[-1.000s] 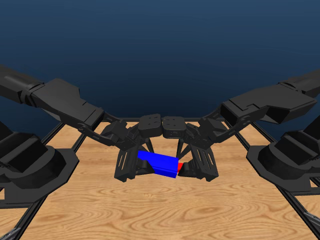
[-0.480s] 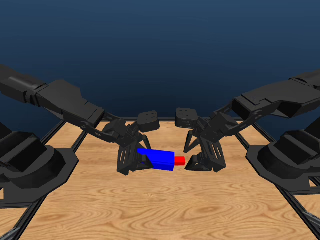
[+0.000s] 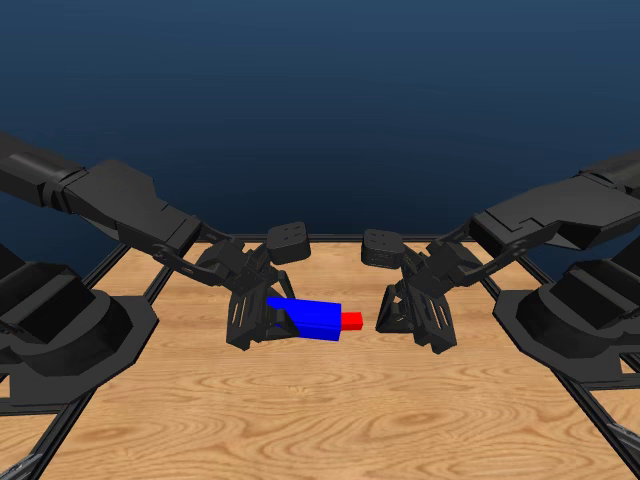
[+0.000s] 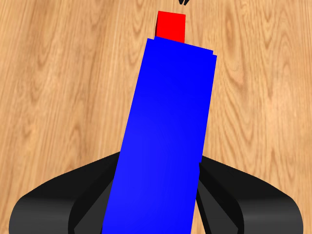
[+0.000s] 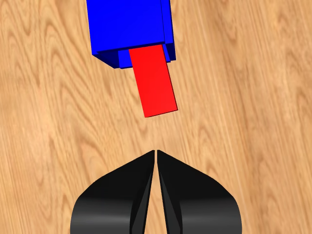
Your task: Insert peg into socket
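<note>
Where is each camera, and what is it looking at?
Head view: fixed up high, looking over the table; shows both arms, left gripper and right gripper.
Left wrist view: on the left wrist, looking along the socket in its jaws.
Right wrist view: on the right wrist, facing the peg sticking out of the socket; its jaws are closed and empty.
All three show socket and peg.

The socket (image 3: 308,318) sits in the left claw (image 3: 262,322), raised above the middle of the bench (image 3: 320,420). The peg (image 3: 351,320) is in the socket, one end sticking out of the socket's right end. The right claw (image 3: 398,318) is just right of that end, apart from it.
</note>
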You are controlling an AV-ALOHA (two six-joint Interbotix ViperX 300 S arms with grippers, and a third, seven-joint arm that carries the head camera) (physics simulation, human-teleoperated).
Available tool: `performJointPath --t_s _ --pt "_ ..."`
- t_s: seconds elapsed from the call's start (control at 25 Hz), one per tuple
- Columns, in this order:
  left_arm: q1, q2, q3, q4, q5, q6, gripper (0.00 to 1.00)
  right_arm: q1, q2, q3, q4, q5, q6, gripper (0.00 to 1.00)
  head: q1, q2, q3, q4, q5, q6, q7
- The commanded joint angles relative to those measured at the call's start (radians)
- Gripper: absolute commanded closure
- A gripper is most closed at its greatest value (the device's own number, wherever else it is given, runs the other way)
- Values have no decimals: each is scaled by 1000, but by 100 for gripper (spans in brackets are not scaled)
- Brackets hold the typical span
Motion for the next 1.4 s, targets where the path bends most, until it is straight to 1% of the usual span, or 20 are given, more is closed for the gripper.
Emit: performJointPath --t_s 0.04,0.08,0.12,0.2,0.36,0.48,0.52,0.76,0.84,0.92,1.16,1.24,1.28,1.32,1.36,1.4 --pt "-1 -24 -14 5 -24 -6 100 -3 6 -16 6 -84 -7 100 -1 4 -11 1 -10 1 2" --pt "-1 -21 -12 6 -29 -7 100 -4 12 -19 7 -91 -8 100 -1 4 -11 0 -10 1 2" --pt "-1 -24 -22 5 -26 -5 100 -4 18 -23 9 -97 -14 100 -2 4 -11 0 -9 1 1" --pt "-1 -14 -21 5 -31 -6 100 -9 29 -39 11 -102 -28 100 -4 3 -10 0 -8 2 1" --pt "-1 -11 -27 2 -46 -6 100 -16 45 -72 13 -101 -58 100 -6 3 -11 -1 -11 1 3" --pt "-2 -1 -19 -6 -66 -6 100 -21 54 -95 18 -95 -80 100 -7 5 -11 -1 -11 0 2" --pt "0 4 -7 -7 -85 -9 100 -23 60 -102 20 -94 -88 100 -7 6 -11 -1 -11 1 2" --pt "3 13 -9 -19 -109 -4 100 -21 88 -141 28 -87 -117 100 -4 10 -12 -1 -9 1 1" --pt "4 15 2 -22 -112 -3 100 -25 87 -138 32 -85 -119 100 -3 10 -12 0 -11 1 0" --pt "3 4 -1 -23 -115 -5 100 -25 85 -127 37 -85 -115 100 -1 10 -13 0 -11 1 0" --pt "3 -2 21 -24 -126 -7 100 -24 66 -86 44 -91 -92 100 2 9 -13 1 -14 2 1" --pt "1 -4 13 -24 -109 -9 100 -24 56 -71 40 -96 -80 100 1 8 -13 1 -15 2 3" --pt "1 -4 17 -25 -115 -9 100 -23 53 -65 37 -100 -74 100 1 8 -13 1 -15 3 3" --pt "1 -3 16 -24 -115 -11 100 -21 49 -61 35 -102 -67 55 0 8 -14 1 -16 3 4" --pt "0 -2 17 -26 -117 -11 100 -21 43 -55 35 -115 -61 1 -1 7 -14 1 -17 4 5" --pt "0 0 18 -26 -117 -12 100 -20 41 -47 41 -131 -53 0 -3 7 -14 0 -19 3 7"
